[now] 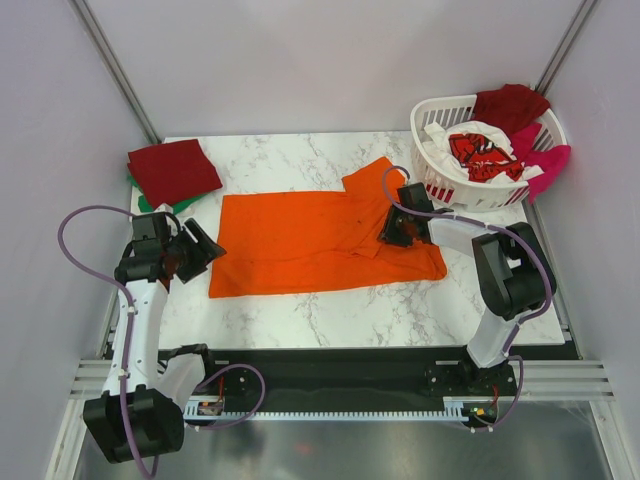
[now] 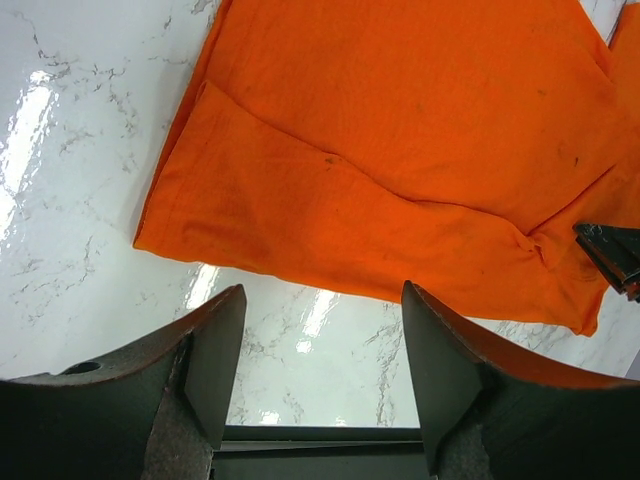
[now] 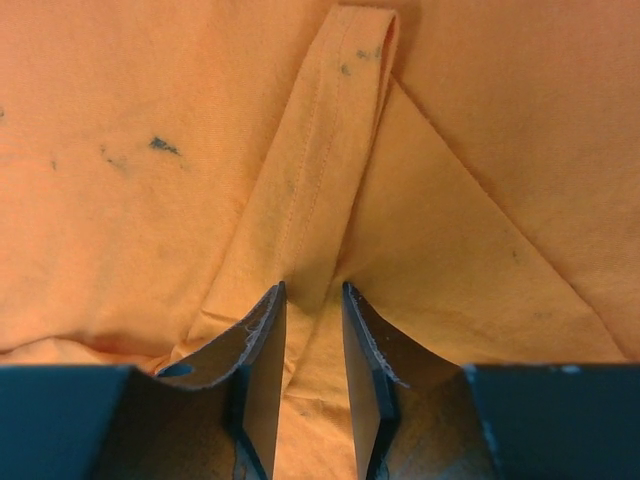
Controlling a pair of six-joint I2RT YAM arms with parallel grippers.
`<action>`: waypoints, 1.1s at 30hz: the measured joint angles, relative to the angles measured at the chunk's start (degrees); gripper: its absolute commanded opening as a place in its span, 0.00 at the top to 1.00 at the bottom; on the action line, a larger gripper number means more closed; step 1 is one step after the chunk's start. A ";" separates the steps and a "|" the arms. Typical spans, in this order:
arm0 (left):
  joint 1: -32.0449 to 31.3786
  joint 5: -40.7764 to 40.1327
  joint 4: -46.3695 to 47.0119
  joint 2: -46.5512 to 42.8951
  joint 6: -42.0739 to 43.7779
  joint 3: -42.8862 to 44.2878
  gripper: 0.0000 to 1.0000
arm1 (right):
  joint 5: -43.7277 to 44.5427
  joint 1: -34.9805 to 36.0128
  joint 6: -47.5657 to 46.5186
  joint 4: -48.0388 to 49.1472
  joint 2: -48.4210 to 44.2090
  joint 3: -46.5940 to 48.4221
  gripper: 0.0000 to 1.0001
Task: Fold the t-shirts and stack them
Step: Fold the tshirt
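Right fingers (image 3: 312,292) straddled a fold of the orange shirt (image 1: 320,240), narrowly apart, grip unclear; left fingers (image 2: 322,295) gaped empty above the counter (image 2: 80,200).

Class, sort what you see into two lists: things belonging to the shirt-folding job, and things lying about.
Job: orange shirt; folded red shirt; green shirt beneath; white printed shirt, dark red shirt and magenta shirt in the basket.
Lying about: basket; marble table.

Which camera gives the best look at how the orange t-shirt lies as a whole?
The top external view: the whole orange t-shirt shows there, spread on the table. The left wrist view shows most of its length but cuts off the far side; the right wrist view shows only a raised fold between the right gripper's fingers.
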 measured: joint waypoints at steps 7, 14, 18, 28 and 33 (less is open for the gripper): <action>0.00 -0.02 0.00 -0.20 -0.02 0.00 0.30 | -0.81 0.76 0.46 -0.02 0.00 0.85 0.62; -0.02 -0.02 0.00 -0.31 0.00 0.00 0.30 | -1.05 1.46 0.83 0.04 0.02 1.79 0.78; -0.04 -0.02 0.00 -0.35 0.00 0.00 0.30 | -1.33 1.51 0.92 0.20 0.26 1.86 0.96; -0.04 -0.02 0.00 -0.57 0.00 0.00 0.30 | -2.97 3.78 1.53 0.02 6.21 10.38 0.70; -0.09 -0.02 0.00 -0.61 0.00 0.00 0.30 | -3.65 5.16 2.56 -0.24 9.86 16.13 0.32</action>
